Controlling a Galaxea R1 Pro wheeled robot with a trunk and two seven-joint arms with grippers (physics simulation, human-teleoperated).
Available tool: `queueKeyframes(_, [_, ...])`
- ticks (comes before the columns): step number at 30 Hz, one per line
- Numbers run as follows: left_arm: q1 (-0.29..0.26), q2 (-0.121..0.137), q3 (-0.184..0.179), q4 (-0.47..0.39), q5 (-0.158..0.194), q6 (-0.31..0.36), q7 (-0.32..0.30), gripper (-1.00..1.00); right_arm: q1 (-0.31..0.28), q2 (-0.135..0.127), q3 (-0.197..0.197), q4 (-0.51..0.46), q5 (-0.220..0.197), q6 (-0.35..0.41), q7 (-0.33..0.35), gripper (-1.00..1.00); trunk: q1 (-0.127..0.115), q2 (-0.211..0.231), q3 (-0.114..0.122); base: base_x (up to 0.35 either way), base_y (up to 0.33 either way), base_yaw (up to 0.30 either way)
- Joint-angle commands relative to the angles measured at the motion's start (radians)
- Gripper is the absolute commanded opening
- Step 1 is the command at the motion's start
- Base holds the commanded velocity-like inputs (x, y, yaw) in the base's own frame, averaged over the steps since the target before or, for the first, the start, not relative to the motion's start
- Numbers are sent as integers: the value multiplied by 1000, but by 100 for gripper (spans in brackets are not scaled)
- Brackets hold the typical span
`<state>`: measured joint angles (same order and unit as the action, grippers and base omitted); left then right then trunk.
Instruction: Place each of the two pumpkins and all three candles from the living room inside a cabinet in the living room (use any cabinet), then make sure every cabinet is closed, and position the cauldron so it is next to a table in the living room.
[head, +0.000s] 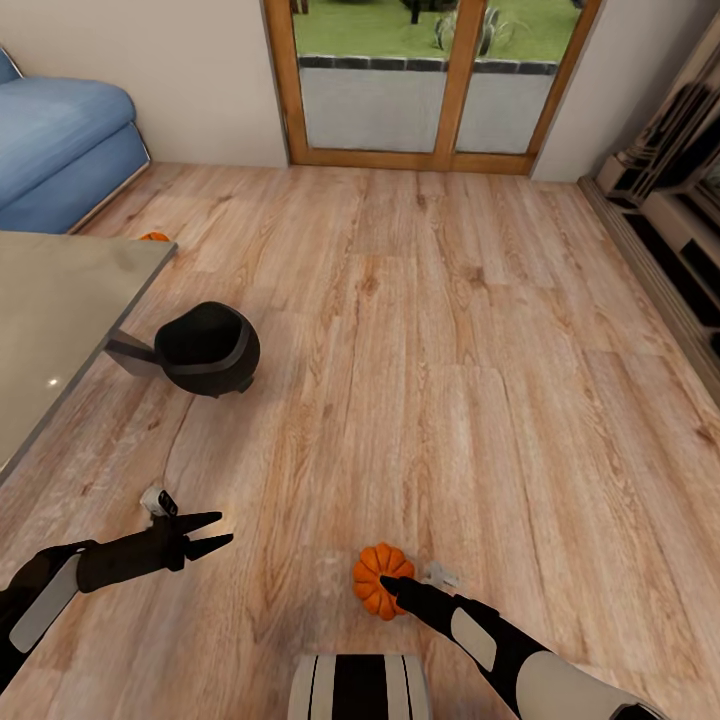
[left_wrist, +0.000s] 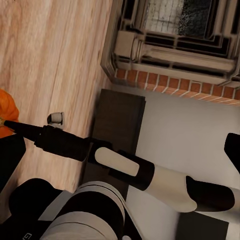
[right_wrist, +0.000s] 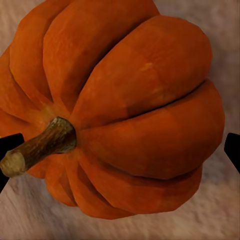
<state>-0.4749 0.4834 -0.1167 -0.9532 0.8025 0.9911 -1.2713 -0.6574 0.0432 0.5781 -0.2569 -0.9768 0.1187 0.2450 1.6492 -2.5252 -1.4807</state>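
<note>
One orange pumpkin (head: 372, 578) lies on the wood floor just ahead of me. My right gripper (head: 388, 584) is down at it, open, with the fingertips (right_wrist: 10, 150) standing either side of the pumpkin (right_wrist: 125, 115) and not closed on it. Its camera sits beside that wrist. My left gripper (head: 208, 534) hovers open and empty, with its own camera just behind it. The black cauldron (head: 207, 349) sits by the corner of the table (head: 50, 310). A second pumpkin (head: 154, 237) peeks out beyond the table. The cabinet is out of view.
A blue sofa (head: 55, 150) stands at the far left and a glass door with a wooden frame (head: 440, 90) at the back. A pale fireplace runs along the right wall. Open floor lies between the cauldron and that wall.
</note>
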Motion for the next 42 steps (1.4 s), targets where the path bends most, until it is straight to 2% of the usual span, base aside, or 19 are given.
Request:
queueKeyframes(1, [-1,1,-3,1,4,7,-2,100,-1,0,3,0,-7,2,2,100,0,0,-1,2,1,0])
queueKeyframes(3, [-1,1,-3,1,4,7,-2,100,-1,0,3,1,-7,2,2,100,0,0,-1,1,0,0])
queueKeyframes(14, [-1,1,-3,1,4,7,-2,100,-1,0,3,0,-7,-4,3,100,4,-3,-39,0,0,0])
queueKeyframes(17, [-1,1,-3,1,4,7,-2,100,-1,-1,3,-5,-7,-5,4,100,5,-3,-43,0,0,0])
queueKeyframes(21, [-1,1,-3,1,4,7,-2,100,-1,-2,4,-7,-7,-23,23,100,7,-4,-59,0,0,0])
queueKeyframes(35, [-1,0,-4,-1,3,6,-2,100,-1,-2,5,-6,-7,-33,54,100,7,-4,-59,0,0,0])
queueKeyframes(36, [-1,0,-4,-1,3,6,-2,100,-1,-2,6,-7,-7,-33,60,-100,7,-4,-59,0,0,0])
queueKeyframes(42, [-1,1,-4,0,4,6,-2,100,-1,-2,6,-8,-7,-33,69,-100,7,-4,-59,0,0,0])
